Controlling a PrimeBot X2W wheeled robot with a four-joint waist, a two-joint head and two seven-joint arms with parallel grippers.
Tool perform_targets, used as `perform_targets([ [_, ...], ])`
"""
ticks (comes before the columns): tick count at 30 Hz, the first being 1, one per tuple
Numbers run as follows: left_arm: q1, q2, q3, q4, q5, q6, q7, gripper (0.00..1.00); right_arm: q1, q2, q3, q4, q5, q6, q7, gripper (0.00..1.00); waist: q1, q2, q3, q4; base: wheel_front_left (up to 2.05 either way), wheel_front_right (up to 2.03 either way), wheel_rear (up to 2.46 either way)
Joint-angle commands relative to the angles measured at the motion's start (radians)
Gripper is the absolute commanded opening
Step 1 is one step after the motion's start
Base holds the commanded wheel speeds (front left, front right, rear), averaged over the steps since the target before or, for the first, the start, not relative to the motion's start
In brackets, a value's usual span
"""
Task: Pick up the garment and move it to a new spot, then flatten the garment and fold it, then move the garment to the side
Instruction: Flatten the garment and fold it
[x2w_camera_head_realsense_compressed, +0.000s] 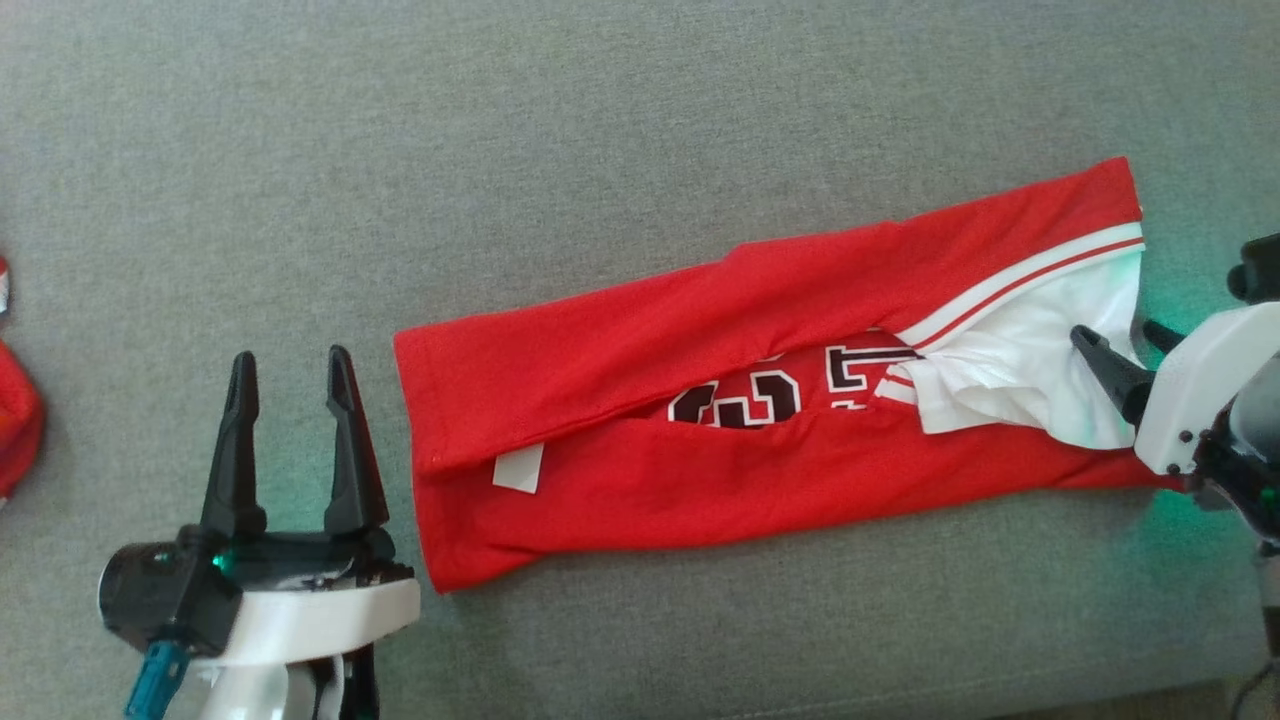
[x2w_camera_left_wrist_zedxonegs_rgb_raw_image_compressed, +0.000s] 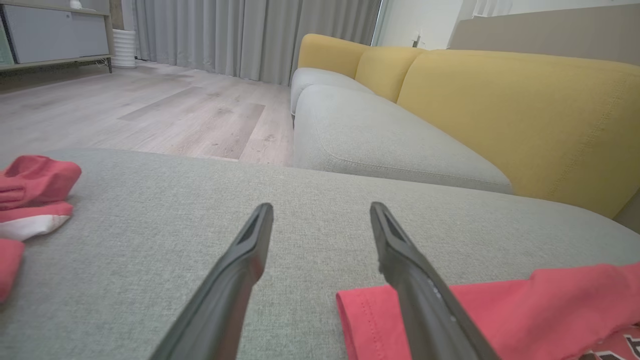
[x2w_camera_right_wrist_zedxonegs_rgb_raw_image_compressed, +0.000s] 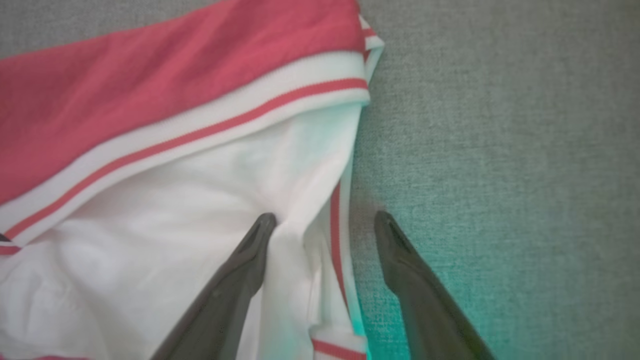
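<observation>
Garment (x2w_camera_head_realsense_compressed: 650, 350) of red knit, folded into a long band with white striped ribbing, lies mid-frame on coarse grey woven upholstery (x2w_camera_head_realsense_compressed: 600, 120). My left fingers (x2w_camera_head_realsense_compressed: 235, 450) stand wide and empty, lower left; my right fingers (x2w_camera_head_realsense_compressed: 1105, 365), wide too, straddle its white edge at right.
</observation>
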Motion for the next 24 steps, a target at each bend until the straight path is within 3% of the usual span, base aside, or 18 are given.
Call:
perform_targets([
  [1, -0.003, -0.004, 0.043, -0.021, 0.015, -0.010, -0.008, 1.00, 0.062, 0.011, 0.032, 0.037, 0.005, 0.007, 0.039, 1.00, 0.0001, -0.0001, -0.001, 0.000, 0.00, 0.00, 0.00],
  [2, -0.003, -0.009, 0.049, -0.019, 0.021, -0.017, -0.008, 1.00, 0.061, 0.021, 0.034, 0.043, 0.004, 0.007, 0.042, 0.96, 0.0001, -0.0001, -0.001, -0.001, 0.00, 0.00, 0.00],
  [5, -0.003, -0.021, 0.062, -0.012, 0.037, -0.039, -0.008, 1.00, 0.044, 0.051, 0.043, 0.068, 0.008, 0.007, 0.031, 0.10, 0.0001, -0.0001, -0.002, -0.001, 0.00, 0.00, 0.00],
  [6, -0.003, -0.025, 0.065, -0.010, 0.042, -0.045, -0.008, 1.00, 0.038, 0.062, 0.050, 0.075, 0.016, 0.007, 0.030, 0.00, 0.0001, -0.0001, -0.004, 0.000, 0.00, 0.00, 0.00],
  [15, 0.001, -0.053, 0.102, 0.007, 0.071, -0.083, -0.008, 1.00, -0.002, 0.095, 0.045, 0.058, 0.143, 0.007, -0.019, 0.00, 0.0001, -0.0001, -0.029, 0.010, 0.00, 0.00, 0.00],
  [24, 0.020, -0.074, 0.140, 0.010, 0.082, -0.103, -0.008, 1.00, -0.012, 0.004, -0.111, 0.001, 0.201, 0.007, -0.004, 0.00, 0.0001, -0.0001, -0.058, 0.004, 0.00, 0.00, 0.00],
])
